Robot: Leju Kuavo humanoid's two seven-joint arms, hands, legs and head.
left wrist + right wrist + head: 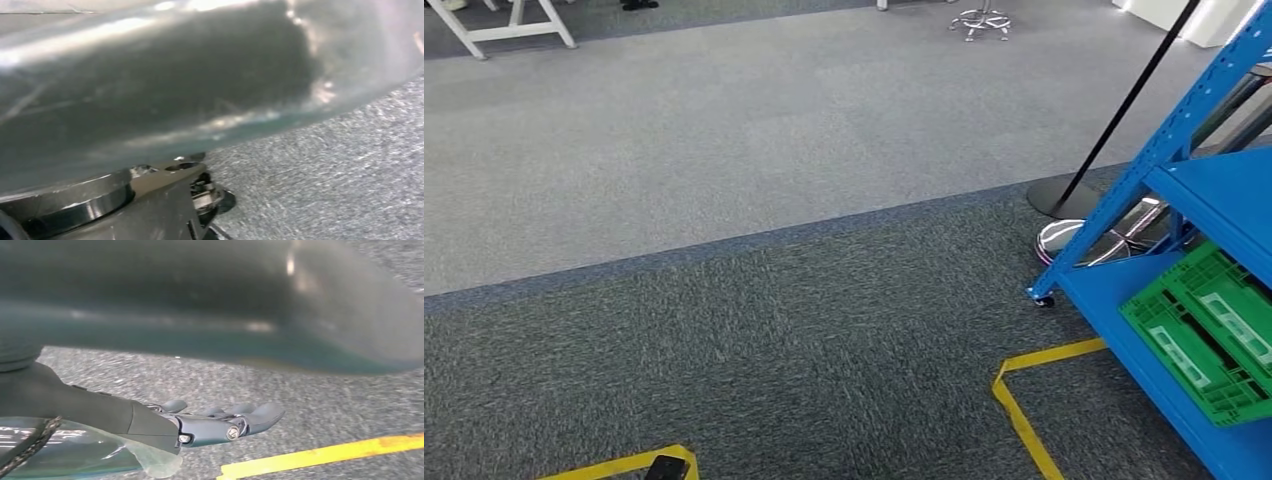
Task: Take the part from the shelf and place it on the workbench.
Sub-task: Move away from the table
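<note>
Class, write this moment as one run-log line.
phase: approaching shelf | blue shelf: ahead right | green crate: on shelf | right hand: extended, holds nothing | left hand: unclear | part: not seen

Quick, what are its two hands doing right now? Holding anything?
Left hand: cannot be told; its fingers are hidden.
Right hand: open, fingers stretched out over the carpet, holding nothing.

Even, bright light on the carpet (pixel 724 200); head view sharp. Both wrist views are blurred (glare streaks on close, defocused surfaces).
</note>
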